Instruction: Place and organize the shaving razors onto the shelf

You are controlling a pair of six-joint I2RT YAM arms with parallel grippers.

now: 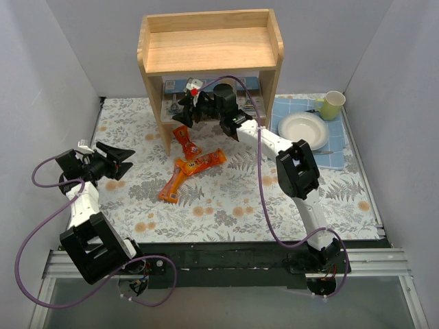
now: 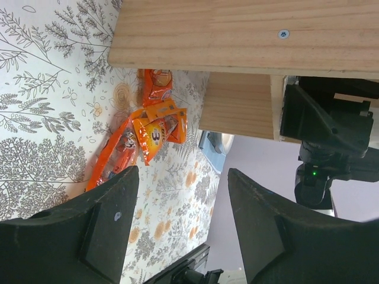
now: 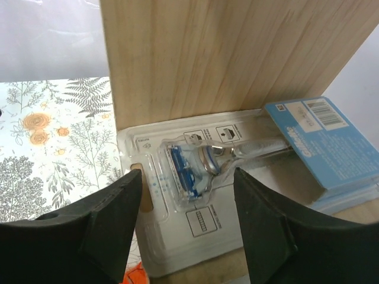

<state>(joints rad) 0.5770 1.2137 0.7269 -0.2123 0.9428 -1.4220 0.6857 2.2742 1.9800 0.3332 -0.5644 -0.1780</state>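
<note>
The wooden shelf (image 1: 206,48) stands at the back of the table. My right gripper (image 1: 191,104) reaches into its lower tier. In the right wrist view it (image 3: 188,176) is open, its jaws spread either side of a clear razor pack (image 3: 195,171) lying flat on the lower board against the wooden panel (image 3: 225,53). The pack's own blue card (image 3: 320,145) covers the razor's handle end. I cannot tell whether the fingers touch the pack. My left gripper (image 1: 125,162) is open and empty over the left of the table, as its wrist view (image 2: 182,173) shows.
Three orange snack packets (image 1: 195,163) lie on the floral cloth in front of the shelf, also in the left wrist view (image 2: 151,133). A white plate (image 1: 303,129), a green cup (image 1: 333,104) and a blue cloth (image 1: 343,154) sit at the back right.
</note>
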